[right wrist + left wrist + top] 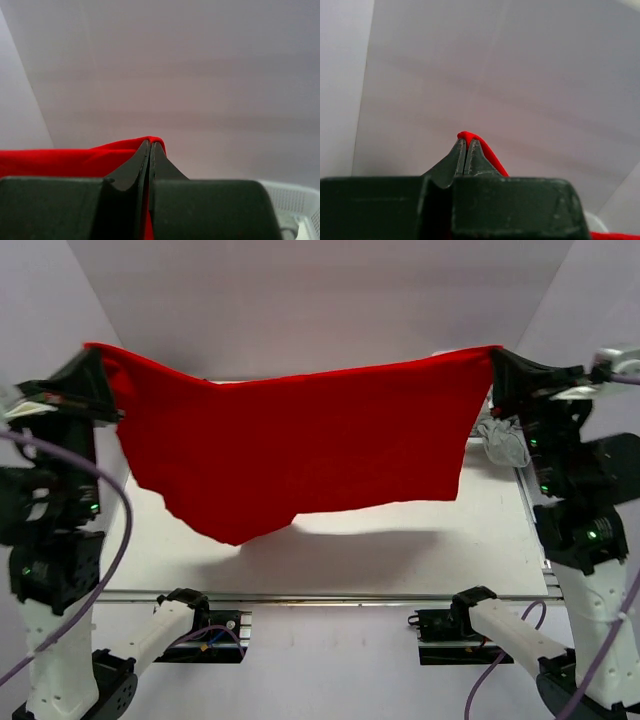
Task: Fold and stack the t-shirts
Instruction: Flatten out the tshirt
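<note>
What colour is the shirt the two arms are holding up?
Bright red, plain, no pattern. The shirt shows best in the top external view.

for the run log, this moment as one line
red t-shirt: hanging spread between arms | left gripper: shut on corner | right gripper: shut on corner

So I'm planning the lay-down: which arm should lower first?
Probably left: the left gripper and right gripper each pinch a top corner of the shirt, but it hangs lowest on the left, nearest the table.

The t-shirt (300, 450) is plain bright red, fingers (454, 162) black, basket (295, 200) white.
</note>
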Action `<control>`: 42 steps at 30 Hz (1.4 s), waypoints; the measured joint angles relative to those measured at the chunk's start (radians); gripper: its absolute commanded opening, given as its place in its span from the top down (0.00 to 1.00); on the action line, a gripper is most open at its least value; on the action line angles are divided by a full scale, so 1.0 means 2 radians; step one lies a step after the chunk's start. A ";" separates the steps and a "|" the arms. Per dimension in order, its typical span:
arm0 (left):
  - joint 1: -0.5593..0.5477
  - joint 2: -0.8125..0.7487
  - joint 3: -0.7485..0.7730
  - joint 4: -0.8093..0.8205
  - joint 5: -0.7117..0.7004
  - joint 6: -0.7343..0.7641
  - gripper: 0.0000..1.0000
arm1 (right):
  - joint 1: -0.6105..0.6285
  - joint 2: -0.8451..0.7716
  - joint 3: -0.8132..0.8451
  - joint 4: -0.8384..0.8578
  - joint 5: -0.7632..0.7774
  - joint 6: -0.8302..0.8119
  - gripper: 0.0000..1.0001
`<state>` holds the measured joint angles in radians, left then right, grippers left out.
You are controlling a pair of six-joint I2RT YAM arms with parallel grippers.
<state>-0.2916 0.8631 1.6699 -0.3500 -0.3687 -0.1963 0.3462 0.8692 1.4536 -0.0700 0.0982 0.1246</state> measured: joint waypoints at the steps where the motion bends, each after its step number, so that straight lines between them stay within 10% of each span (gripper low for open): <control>1: 0.000 0.003 0.024 -0.003 0.004 0.009 1.00 | 0.000 -0.006 0.009 -0.004 0.000 -0.004 1.00; 22: 0.004 0.010 0.267 -0.045 0.160 0.087 1.00 | -0.002 -0.082 0.168 -0.095 -0.083 -0.028 1.00; 34: 0.004 0.012 0.095 0.012 0.179 0.104 1.00 | -0.002 -0.119 -0.077 -0.006 0.002 -0.015 1.00; 42: 0.004 0.161 -0.076 0.099 0.110 0.106 1.00 | -0.003 -0.016 -0.250 0.061 0.114 0.023 1.00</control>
<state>-0.2829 1.1858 1.5181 -0.1528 -0.1490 0.0158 0.3405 0.8371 0.9539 0.0517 0.3260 0.1699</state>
